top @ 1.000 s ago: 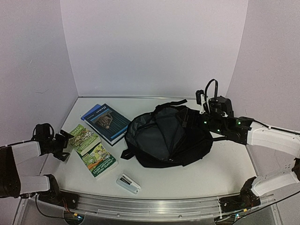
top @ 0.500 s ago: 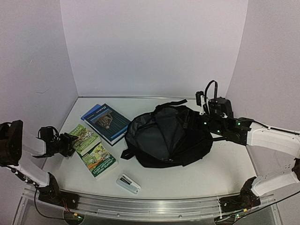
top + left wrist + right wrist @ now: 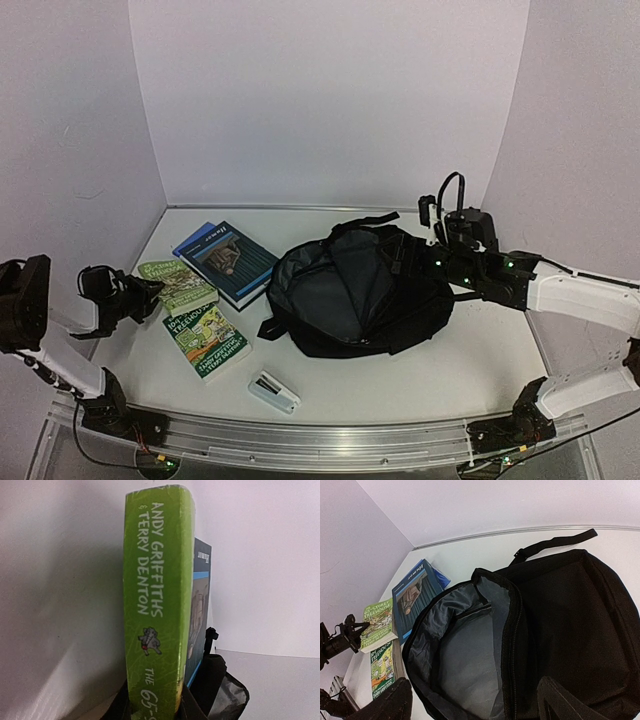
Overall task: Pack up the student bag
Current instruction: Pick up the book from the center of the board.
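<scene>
Green paperback [image 3: 157,605] spine upright at centre frame, lettered Andy Griffiths & Terry Denton, small elephant drawing below, left gripper [image 3: 155,712] clamped on its lower end, blue book [image 3: 200,605] just behind, black backpack [image 3: 220,690] lower right.

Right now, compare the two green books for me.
The farther green book is clamped at its edge in the left pincer and tilted; the nearer green book lies flat, untouched. The farther one sits beside the blue book; the nearer one lies closer to the front. Both have green illustrated covers.
</scene>
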`<state>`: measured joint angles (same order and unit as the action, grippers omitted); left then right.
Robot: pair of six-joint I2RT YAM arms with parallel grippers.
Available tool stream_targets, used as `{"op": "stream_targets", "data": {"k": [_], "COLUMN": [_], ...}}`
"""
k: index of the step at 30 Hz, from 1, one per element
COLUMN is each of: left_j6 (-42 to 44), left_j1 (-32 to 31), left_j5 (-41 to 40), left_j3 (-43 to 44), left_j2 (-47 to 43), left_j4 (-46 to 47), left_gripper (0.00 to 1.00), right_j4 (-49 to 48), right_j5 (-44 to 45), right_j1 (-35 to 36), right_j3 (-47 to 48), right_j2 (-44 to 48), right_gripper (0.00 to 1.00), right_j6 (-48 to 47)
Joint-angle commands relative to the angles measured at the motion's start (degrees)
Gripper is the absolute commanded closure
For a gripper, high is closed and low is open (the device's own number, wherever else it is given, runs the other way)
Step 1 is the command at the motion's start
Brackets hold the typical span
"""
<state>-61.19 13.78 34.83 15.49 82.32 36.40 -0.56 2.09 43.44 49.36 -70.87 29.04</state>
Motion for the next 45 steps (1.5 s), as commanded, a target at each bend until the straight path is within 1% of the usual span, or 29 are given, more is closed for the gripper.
{"op": "stream_targets", "data": {"k": [1, 2, 3, 4, 5, 7, 8, 9, 11, 13, 16, 17, 20, 21, 23, 24, 27, 32, 36, 45], "left_j6": [3.32, 3.47, 3.7, 3.71, 3.86, 4.14, 4.21, 4.12, 2.8, 1.73, 1.68, 1.42, 0.38, 0.29, 0.49, 0.97, 2.28, 1.64, 1.39, -0.16], "left_j1": [-0.06, -0.13, -0.82, -1.46, -3.69, -5.99, -9.41, -10.1, -15.15, -19.51, -25.26, -28.57, -33.08, -36.37, -39.69, -42.85, -47.82, -51.96, -54.93, -59.35], "left_j5": [0.16, -0.13, -2.53, -3.86, -6.07, -9.31, -12.09, -12.87, -16.82, -19.98, -25.83, -28.26, -31.53, -33.1, -35.07, -37.45, -41.0, -44.08, -45.12, -46.67], "left_j3": [2.98, 3.57, 4.87, 5.2, 7.13, 9.08, 11.45, 11.82, 14.26, 15.59, 16.68, 16.89, 17.66, 18.68, 20.01, 21.12, 22.8, 23.64, 24.26, 25.53], "left_j2": [-13.33, -15.64, -21.43, -22.39, -26.86, -29.71, -32.4, -32.8, -34.58, -34.68, -33.47, -32.28, -29.27, -26.91, -24.66, -22.73, -20.0, -16.96, -14.49, -11.58], "left_j4": [-7.02, -8.91, -12.74, -14.29, -16.73, -19.83, -22.0, -22.67, -22.75, -21.66, -18.72, -15.9, -11.19, -8.04, -5.5, -2.81, 1.16, 6.74, 10.71, 14.06], "left_gripper": [1.0, 1.0, 1.0, 1.0, 1.0, 1.0, 1.0, 1.0, 1.0, 1.0, 1.0, 1.0, 1.0, 1.0, 1.0, 1.0, 1.0, 1.0, 1.0, 1.0], "right_j4": [-0.73, -0.79, -1.13, -2.24, -5.3, -10.38, -14.67, -16.65, -21.95, -24.7, -30.62, -33.61, -38.16, -40.37, -43.37, -46.57, -51.68, -57.66, -58.16, -59.32], "right_j5": [-0.23, -0.23, -0.36, -1.15, -3.64, -6.59, -9.15, -10.09, -12.61, -12.39, -11.12, -10.51, -8.64, -8.14, -8.28, -8.95, -11.05, -12.18, -11.1, -6.51], "right_j1": [0.5, 0.5, 0.5, 0.5, 0.57, 0.59, 0.84, 0.98, 2.61, 4.48, 7.01, 7.94, 9.38, 10.3, 10.93, 11.55, 12.39, 13.57, 14.19, 14.21], "right_j3": [1.71, 1.97, 3.05, 3.27, 3.24, 3.0, 2.9, 2.96, 4.04, 5.26, 5.46, 5.31, 5.76, 6.1, 6.64, 7.24, 8.8, 9.97, 11.62, 14.04], "right_j2": [2.51, 2.55, 2.58, 2.58, 2.54, 1.94, 0.85, 0.53, -2.7, -5.21, -8.76, -10.52, -14.52, -16.74, -19.49, -22.22, -27.29, -32.41, -35.24, -38.36], "right_gripper": [0.13, 0.13, 0.13, 0.13, 0.13, 0.12, 0.11, 0.1, 0.05, 0.02, 0.02, 0.02, 0.02, 0.02, 0.02, 0.02, 0.02, 0.02, 0.02, 0.02], "right_j6": [2.22, 2.54, 5.39, 6.51, 8.82, 12.43, 15.07, 16.53, 19.99, 22.41, 26.45, 28.17, 30.73, 32.5, 33.85, 35.54, 38.81, 42.89, 43.4, 42.59]}}
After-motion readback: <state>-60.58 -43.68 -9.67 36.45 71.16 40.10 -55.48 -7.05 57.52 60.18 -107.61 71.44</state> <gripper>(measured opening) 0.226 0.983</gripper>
